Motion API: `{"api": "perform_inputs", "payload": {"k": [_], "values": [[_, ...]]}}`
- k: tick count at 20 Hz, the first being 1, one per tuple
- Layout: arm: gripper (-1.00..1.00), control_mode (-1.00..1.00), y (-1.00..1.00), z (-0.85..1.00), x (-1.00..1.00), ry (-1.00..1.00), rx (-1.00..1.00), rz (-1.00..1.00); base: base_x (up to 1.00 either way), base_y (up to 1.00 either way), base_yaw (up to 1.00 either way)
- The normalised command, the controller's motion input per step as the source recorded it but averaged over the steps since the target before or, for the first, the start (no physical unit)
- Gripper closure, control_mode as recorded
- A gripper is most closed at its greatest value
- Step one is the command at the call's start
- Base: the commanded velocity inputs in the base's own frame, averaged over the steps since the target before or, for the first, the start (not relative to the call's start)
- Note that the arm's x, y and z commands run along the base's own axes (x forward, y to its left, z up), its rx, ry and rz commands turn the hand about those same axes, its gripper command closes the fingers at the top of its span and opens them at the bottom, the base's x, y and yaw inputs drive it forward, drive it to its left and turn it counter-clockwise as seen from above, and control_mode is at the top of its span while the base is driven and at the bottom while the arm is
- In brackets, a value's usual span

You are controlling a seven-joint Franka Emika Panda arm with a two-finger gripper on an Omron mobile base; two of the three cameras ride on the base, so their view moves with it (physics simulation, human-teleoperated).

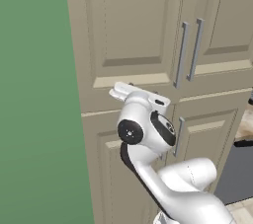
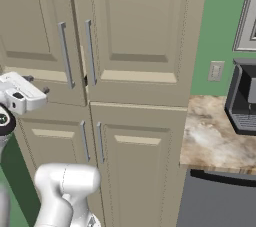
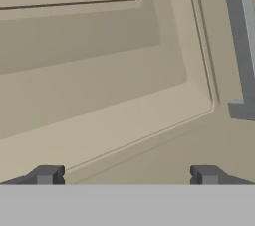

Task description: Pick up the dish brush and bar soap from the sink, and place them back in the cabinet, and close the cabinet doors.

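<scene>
Hand [image 3: 127, 175] is released, empty, pressed close to the upper left cabinet door [image 1: 126, 25]; risk: a forward nudge could snag a fingertip on the grey bar handle [image 1: 182, 55].

Tall beige cabinet [image 1: 133, 35], raised-panel fronts. Upper cabinet doors [image 2: 130, 26] shut or nearly so, a thin dark gap showing between them in the right base view; long vertical grey bar handles side by side at the meeting edges.
</scene>
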Motion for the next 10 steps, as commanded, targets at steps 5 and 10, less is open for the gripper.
{"api": "perform_inputs", "payload": {"k": [5, 10], "values": [[-1.0, -1.0, -0.17, 0.0, 0.11, 0.0, 0.0, 0.12, 0.0, 0.0, 0.0], [-1.0, -1.0, -0.06, 0.0, 0.18, 0.0, 0.0, 0.09, 0.0, 0.0, 0.0]]}}
